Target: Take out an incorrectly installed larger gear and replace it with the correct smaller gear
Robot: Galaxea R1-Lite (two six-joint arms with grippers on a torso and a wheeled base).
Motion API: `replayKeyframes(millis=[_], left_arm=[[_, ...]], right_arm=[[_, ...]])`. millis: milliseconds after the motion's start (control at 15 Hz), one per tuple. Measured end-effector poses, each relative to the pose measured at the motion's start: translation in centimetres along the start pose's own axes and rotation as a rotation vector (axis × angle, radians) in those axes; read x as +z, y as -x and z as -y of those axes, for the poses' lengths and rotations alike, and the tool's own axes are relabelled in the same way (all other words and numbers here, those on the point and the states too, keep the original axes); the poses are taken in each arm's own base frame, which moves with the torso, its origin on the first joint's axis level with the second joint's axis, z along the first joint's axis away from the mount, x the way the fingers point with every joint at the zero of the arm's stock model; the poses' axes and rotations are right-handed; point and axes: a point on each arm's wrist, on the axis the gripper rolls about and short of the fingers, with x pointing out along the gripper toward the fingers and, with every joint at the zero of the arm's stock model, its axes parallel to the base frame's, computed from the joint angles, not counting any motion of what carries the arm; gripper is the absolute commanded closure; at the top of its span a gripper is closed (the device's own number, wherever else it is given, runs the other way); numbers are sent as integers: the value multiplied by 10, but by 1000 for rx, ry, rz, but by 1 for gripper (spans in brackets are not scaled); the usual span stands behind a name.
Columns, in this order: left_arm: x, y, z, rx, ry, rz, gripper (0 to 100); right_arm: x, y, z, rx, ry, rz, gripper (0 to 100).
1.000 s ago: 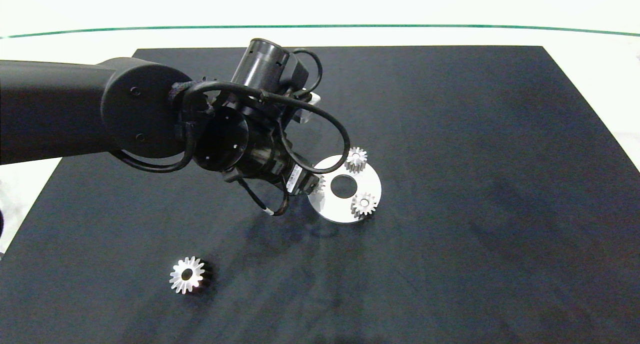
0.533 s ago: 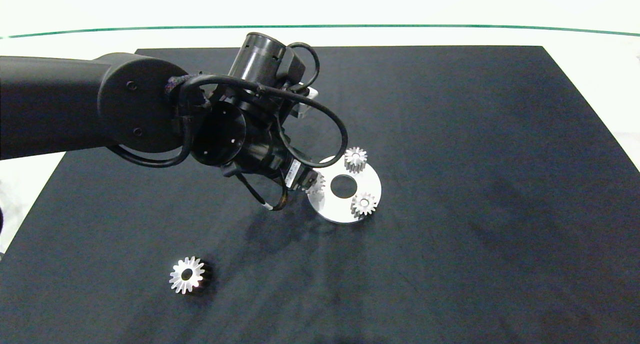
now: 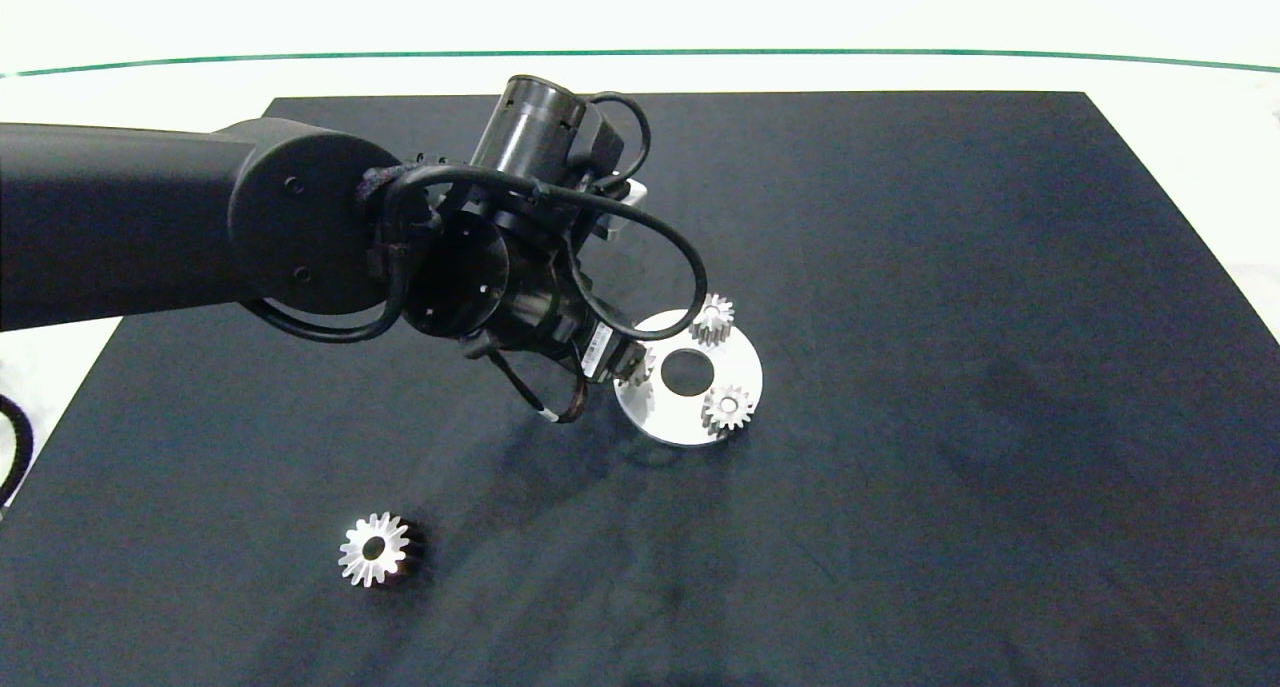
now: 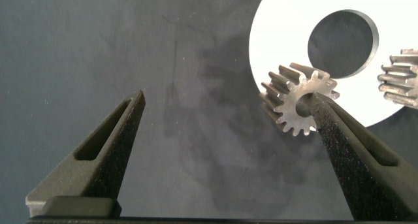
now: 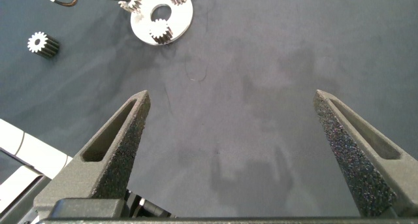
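While my left arm (image 3: 200, 222) reaches in over the black mat (image 3: 950, 367), which covers most of the white table (image 3: 700, 27), my right arm is out of the overhead view and its gripper (image 5: 235, 152) hangs high above bare mat with its fingers spread wide and nothing between them. On the mat lies a round silver plate (image 3: 745, 367) with a large centre hole, and my left gripper (image 4: 225, 129) sits at the edge of it nearest my left arm, fingers wide apart. One fingertip (image 4: 326, 123) lies across the face of the smaller gear (image 4: 297, 96), which rests at the plate's rim; the other finger (image 4: 121, 129) is well clear of it over the mat, so I am not clamping the gear. Two more small gears (image 3: 713, 319) (image 3: 727, 407) stand on the plate at other points around the hole. Well apart from the plate, on the mat's near-left part, the larger gear (image 3: 374, 549) lies flat by itself.
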Motion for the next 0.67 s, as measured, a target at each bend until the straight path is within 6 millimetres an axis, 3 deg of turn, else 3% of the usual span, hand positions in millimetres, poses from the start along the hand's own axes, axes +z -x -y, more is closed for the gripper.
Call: replayKeyframes(millis=[667], left_arm=[[2, -3, -5, 13, -6, 5, 0]], right_arm=[[0, -1, 0, 1, 0, -4, 0]])
